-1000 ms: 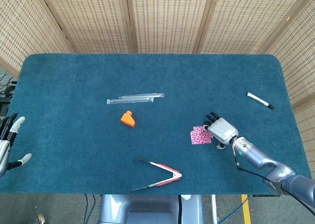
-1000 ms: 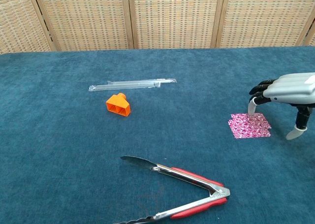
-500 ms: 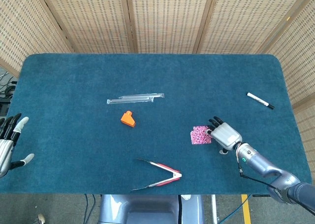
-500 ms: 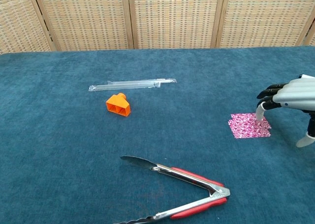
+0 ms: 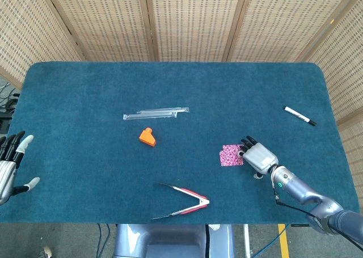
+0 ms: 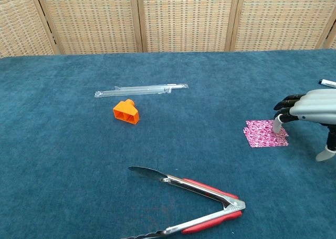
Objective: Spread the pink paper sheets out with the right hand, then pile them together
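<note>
At the far left edge of the head view the left hand hangs above the edge of the blue tabletop, its fingers apart and holding nothing; the chest view does not show it. Further right, a clear plastic strip lies flat, running left to right, and just in front of it sits a small orange block, near the strip but not touching. Toward the near edge of the tabletop lies a pair of red-handled tongs, its arms spread open with the tips pointing left – well apart from the block. Right of centre, the pink paper sheets lie flat on the cloth as one compact, roughly square stack with a white pattern, the edges nearly aligned. The right hand reaches in from the right with its palm down over the tabletop; its dark fingertips point down onto the right edge of the stack, one pale tip touching the paper, while the thumb rests on the cloth further right, off the sheets. The fingers are spread and bent, gripping nothing – they only press on the paper. Toward the far right of the tabletop lies a black-and-white marker, well apart from the sheets
</note>
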Controlling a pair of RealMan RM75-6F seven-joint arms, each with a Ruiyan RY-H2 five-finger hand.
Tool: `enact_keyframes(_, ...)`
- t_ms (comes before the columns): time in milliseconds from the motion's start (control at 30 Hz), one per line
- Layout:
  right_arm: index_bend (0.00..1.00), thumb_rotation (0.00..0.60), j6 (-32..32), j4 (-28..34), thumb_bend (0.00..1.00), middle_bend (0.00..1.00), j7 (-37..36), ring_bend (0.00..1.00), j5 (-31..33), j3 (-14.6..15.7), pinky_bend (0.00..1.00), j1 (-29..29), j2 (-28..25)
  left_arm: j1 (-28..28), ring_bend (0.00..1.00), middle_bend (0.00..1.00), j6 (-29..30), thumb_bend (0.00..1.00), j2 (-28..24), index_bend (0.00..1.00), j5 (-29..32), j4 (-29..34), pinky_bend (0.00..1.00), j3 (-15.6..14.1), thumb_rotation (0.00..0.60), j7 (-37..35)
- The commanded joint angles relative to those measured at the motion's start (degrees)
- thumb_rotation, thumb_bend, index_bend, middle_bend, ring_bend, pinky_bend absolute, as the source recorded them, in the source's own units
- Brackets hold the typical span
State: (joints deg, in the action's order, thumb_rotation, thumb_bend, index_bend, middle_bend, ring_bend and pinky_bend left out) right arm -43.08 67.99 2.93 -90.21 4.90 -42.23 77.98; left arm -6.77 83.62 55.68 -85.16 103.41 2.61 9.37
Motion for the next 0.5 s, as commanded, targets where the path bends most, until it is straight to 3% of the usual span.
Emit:
enact_keyframes(33, 0.25, 0.6, 0.3, -1.1, 0.1, 0.2, -0.1, 0.0, -0.1, -0.2, 0.01, -0.4, 0.6, 0.0, 0.0, 0.0, 0.0, 0.02, 0.0, 0.0, 0.1, -0.1, 0.0, 0.0, 0.6, 0.0)
enact_keyframes(500, 0.25, 0.6, 2.6, -5.9, 0.1, 0.2, -0.2, 0.0, 0.9, -2.3, 0.01, -3.2, 3.0, 0.4, 0.0, 0.0, 0.1, 0.02, 0.2, 0.0, 0.9, -1.0, 0.0, 0.0, 0.6, -0.9)
